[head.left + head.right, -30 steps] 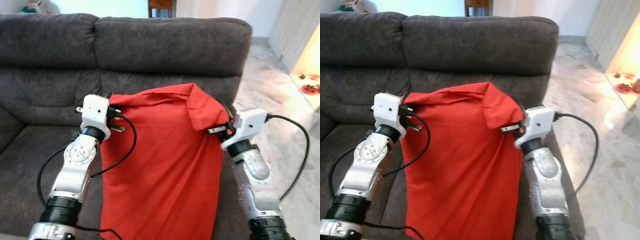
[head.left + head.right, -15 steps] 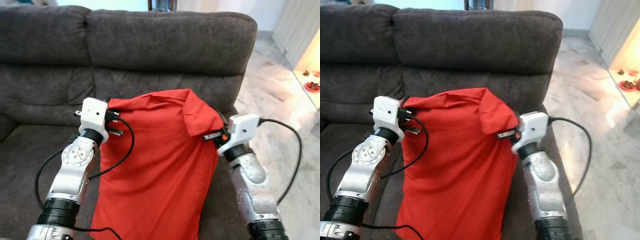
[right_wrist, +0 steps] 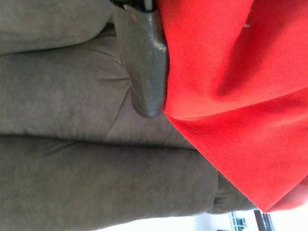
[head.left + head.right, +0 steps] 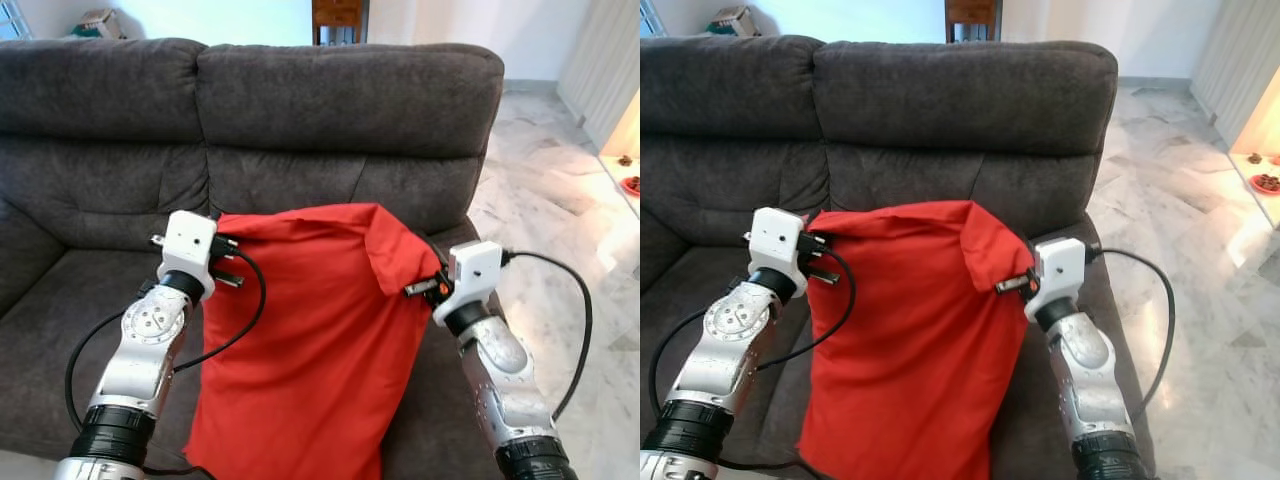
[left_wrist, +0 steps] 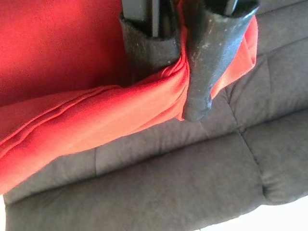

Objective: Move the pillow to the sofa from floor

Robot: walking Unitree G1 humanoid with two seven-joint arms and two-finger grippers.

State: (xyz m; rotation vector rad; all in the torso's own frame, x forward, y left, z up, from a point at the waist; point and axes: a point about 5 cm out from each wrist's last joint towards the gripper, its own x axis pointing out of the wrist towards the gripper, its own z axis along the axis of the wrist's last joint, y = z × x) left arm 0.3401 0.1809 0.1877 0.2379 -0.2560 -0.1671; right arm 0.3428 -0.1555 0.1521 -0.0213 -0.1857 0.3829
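A red pillow [image 4: 310, 340] hangs upright in front of the dark grey sofa [image 4: 300, 110], held up by its two top corners over the seat. My left gripper [image 5: 180, 72] is shut on the pillow's upper left corner, the red cloth bunched between its black fingers [image 5: 204, 62]. At the upper right corner my right gripper [image 4: 432, 285] is shut on the pillow, where a flap of cloth folds over. One black finger [image 3: 144, 67] presses against the red cloth [image 3: 231, 86] in the right wrist view. The pillow's lower end drops below the seat's front edge.
The sofa's seat cushion [image 4: 70, 330] lies to the left of the pillow, its backrest [image 4: 960, 95] behind. Pale marble floor [image 4: 570, 230] runs along the right. A wooden chair [image 4: 340, 15] stands beyond the sofa's back. Small dishes [image 4: 630, 180] sit on the floor at far right.
The view has shifted and pulled back a little. Both arms and the pillow sit slightly lower and nearer the seat than a second ago. Both grips are unchanged.
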